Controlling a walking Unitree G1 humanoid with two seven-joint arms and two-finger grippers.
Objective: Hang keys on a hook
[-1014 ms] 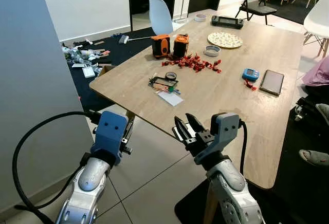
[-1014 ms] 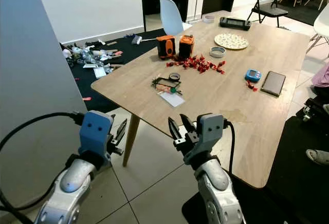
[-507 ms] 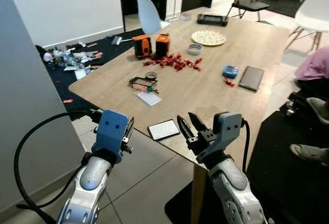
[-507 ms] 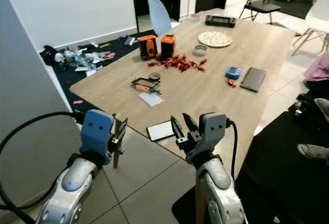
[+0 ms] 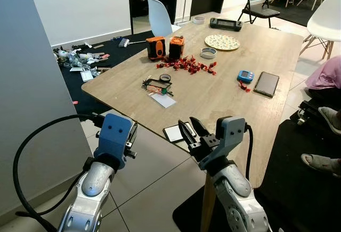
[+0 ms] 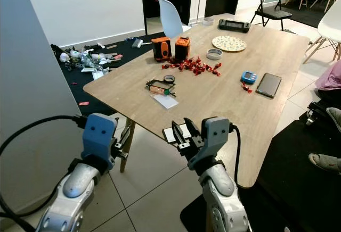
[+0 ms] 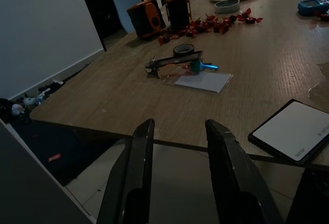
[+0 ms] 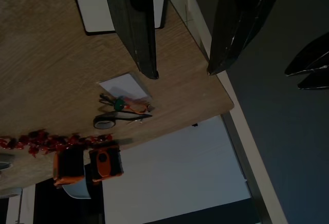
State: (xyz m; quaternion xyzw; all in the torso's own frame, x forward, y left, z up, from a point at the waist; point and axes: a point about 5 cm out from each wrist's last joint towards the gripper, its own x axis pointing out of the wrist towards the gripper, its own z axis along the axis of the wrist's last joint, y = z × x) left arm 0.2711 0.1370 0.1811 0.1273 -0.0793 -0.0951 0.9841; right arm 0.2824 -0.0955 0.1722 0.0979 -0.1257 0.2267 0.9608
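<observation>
The view has swung back and pulled a little away from the large wooden table (image 5: 224, 88) compared with half a second ago, when the near edge sat closer and more to the left; the things on it have not moved, so this is the robot shifting its stance, not the scene changing. Both arms are held out in front at about the same pose as before. The left gripper (image 7: 177, 131) hovers off the table's near-left edge with its two black fingers parted and nothing between them. The right gripper (image 5: 193, 134) hangs just over the near edge, above a small black-framed white card (image 5: 175, 132), its fingers also spread and empty.

The bunch of keys with a green tag (image 5: 159, 87) lies on the table well beyond both grippers, touching a clear plastic sleeve (image 5: 162, 99) and just beside a small roll of dark tape (image 5: 165, 77). Farther back stand two orange and black boxes (image 5: 166, 47), a scatter of red wrapped sweets (image 5: 189, 65), a round patterned plate (image 5: 222, 42), a blue timer (image 5: 244, 75) and a dark phone (image 5: 266, 83). I cannot make out a hook anywhere.

Judging from this, the task is at its approach stage: the keys are untouched, and the robot needs to close in on the table's left side before either gripper can reach them
</observation>
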